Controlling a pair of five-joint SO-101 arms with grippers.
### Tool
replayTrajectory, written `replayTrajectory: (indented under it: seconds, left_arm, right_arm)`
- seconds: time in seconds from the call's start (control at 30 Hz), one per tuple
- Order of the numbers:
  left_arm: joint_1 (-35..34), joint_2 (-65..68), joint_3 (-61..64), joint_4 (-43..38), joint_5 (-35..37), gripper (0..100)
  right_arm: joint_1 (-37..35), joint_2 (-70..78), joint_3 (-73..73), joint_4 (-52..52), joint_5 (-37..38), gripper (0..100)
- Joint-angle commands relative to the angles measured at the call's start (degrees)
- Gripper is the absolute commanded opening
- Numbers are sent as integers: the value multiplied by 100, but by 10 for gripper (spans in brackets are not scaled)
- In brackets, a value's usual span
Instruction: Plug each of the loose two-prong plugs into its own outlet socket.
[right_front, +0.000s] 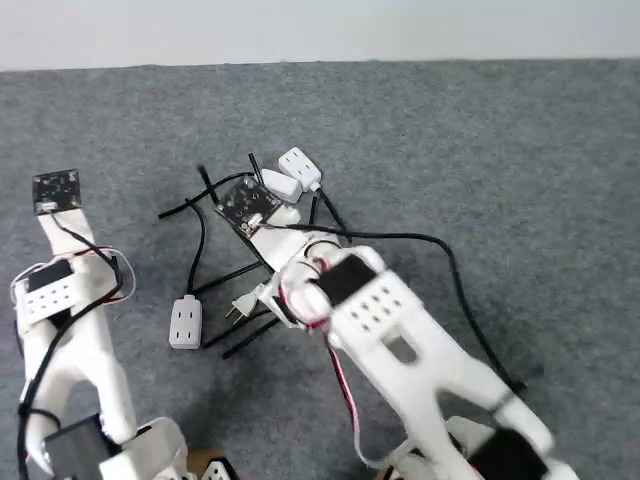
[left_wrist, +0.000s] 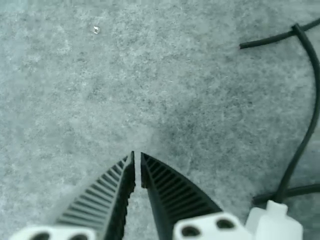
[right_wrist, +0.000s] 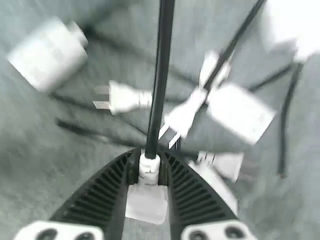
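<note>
- We saw the grey carpeted table (right_front: 520, 150) running back to a pale wall along its far edge.
- The right arm (right_front: 420, 350) rose from the near edge, right of centre, and leaned in over the tangle in the middle of the table.
- The left arm (right_front: 70, 340) stood at the near-left corner, its wrist over bare carpet near the left edge.
- Black cables (right_front: 440, 262) looped across the middle, and one long strand curved off toward the near-right corner.
- A white outlet socket (right_front: 185, 322) lay flat left of centre, between the two arms, with its cord running off toward the far edge.
- Two more white socket blocks (right_front: 298, 165) (right_front: 280, 185) sat side by side beyond the tangle, nearer the far edge.
- The right gripper (right_wrist: 149, 160) was clamped narrowly on a white cord-end fitting (right_wrist: 146, 200). The fitting's black cord ran straight out between the claw tips. We could not tell whether it was a plug or a socket.
- The left gripper (left_wrist: 137, 157) was narrow, its jaws almost touching, with nothing between them and carpet below.
- A loose two-prong plug (right_front: 240, 308) lay on the carpet just beside the right arm's wrist, between it and the flat socket, and apart from every socket.
</note>
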Motion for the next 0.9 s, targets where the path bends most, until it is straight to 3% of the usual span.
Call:
replayTrajectory:
  seconds: [0.0,0.13,0.33,0.53,0.87]
  left_arm:
    - [202,308,-462,484,-422,13]
    - [703,527,-585,923,-1327,11]
    - [1697,-554,567,607,-3095,11]
    - [2163,-1916,1666,255,-3402,12]
    - [2268,-2171,1974,273,-3807,12]
  right_arm:
    - [-215,-831,-580,-259,-9,8]
    - [-646,-884,-607,-637,-220,8]
    - [-963,-901,9,-1077,-404,8]
    - [-963,-945,211,-1218,-431,8]
    - [-963,-945,185,-1042,-571,8]
